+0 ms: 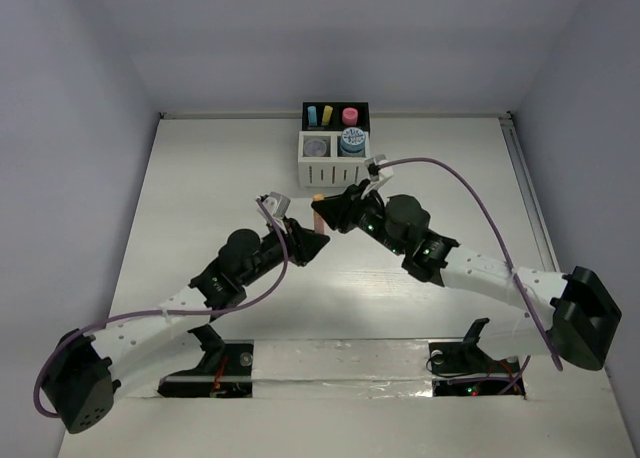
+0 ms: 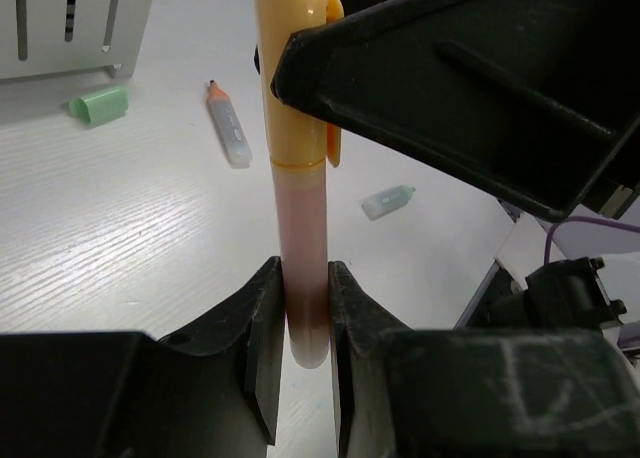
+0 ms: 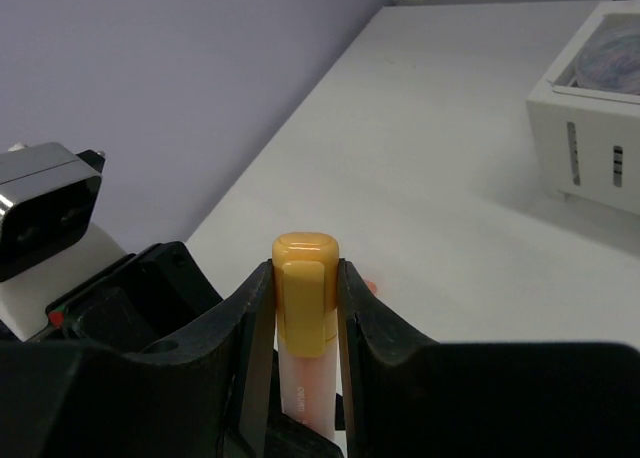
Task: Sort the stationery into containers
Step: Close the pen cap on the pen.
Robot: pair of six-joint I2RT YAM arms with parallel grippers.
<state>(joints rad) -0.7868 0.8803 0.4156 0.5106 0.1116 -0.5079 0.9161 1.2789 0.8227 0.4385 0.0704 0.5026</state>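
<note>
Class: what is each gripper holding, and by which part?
Both hold one highlighter: the left gripper clamps its barrel end, the right gripper its yellow cap.

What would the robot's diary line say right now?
left gripper: shut on barrel of pink plastic marker with yellow-orange cap | right gripper: shut on that cap | sorting: marker not yet in black-and-white organiser

One four-compartment organiser [image 1: 335, 168] is counted, and in it three stubs are tallied: blue stub [image 1: 312, 113], yellow stub [image 1: 327, 112], pink stub [image 1: 350, 115]. Two rolls are added there, a pale roll [image 1: 317, 146] and a blue-white roll [image 1: 351, 140]. One yellow-capped highlighter [image 2: 300, 228] is logged, and lying loose, one green stub [image 2: 100, 104], one orange-tipped marker [image 2: 229, 128] and one green-tipped marker [image 2: 388, 201] are spotted.
</note>
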